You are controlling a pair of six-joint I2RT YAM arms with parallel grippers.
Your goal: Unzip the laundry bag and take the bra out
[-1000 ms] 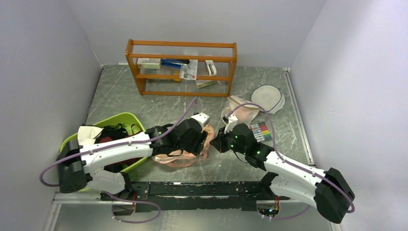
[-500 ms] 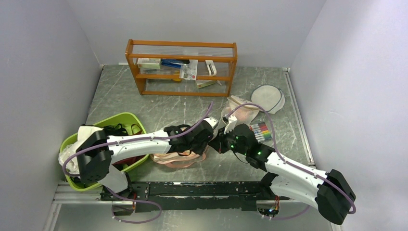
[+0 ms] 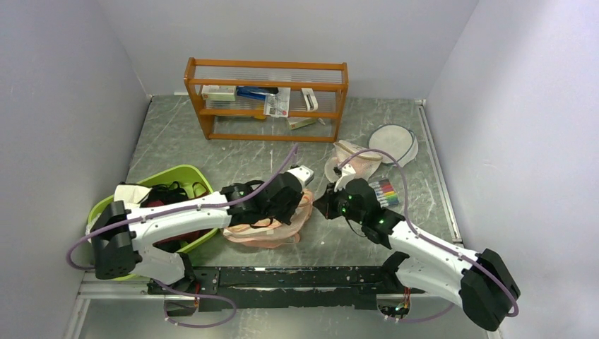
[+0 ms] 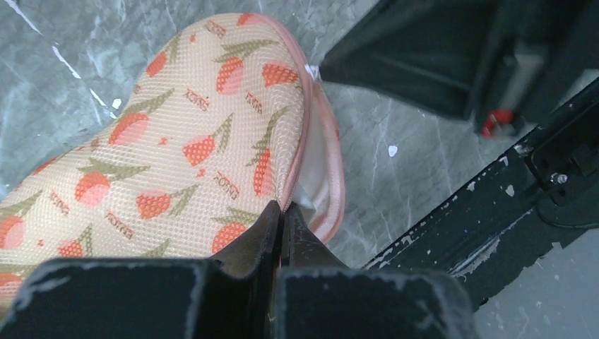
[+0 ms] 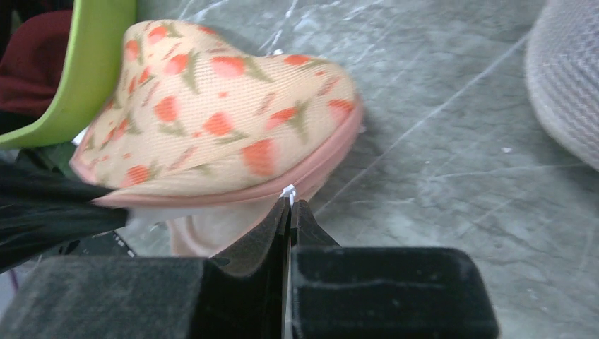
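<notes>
1. Peach-pink laundry bag (image 4: 176,141) lies on the table (image 5: 452,176) between both arms.
2. Left gripper (image 4: 280,215) pinches its rim; right gripper (image 5: 289,205) clamps the white zip tab (image 5: 286,191).
3. Risk: a skewed pull could slip the thin tab free.

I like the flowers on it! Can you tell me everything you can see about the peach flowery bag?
The peach mesh laundry bag is a rounded, padded-looking case printed with orange-red flowers and edged with a pink rim. It lies on the grey marbled table beside the lime-green basket. Its rim gapes partly open, with something white inside. The left pincer is shut on the upper rim. The right pincer pinches a small white tab at the edge.
</notes>
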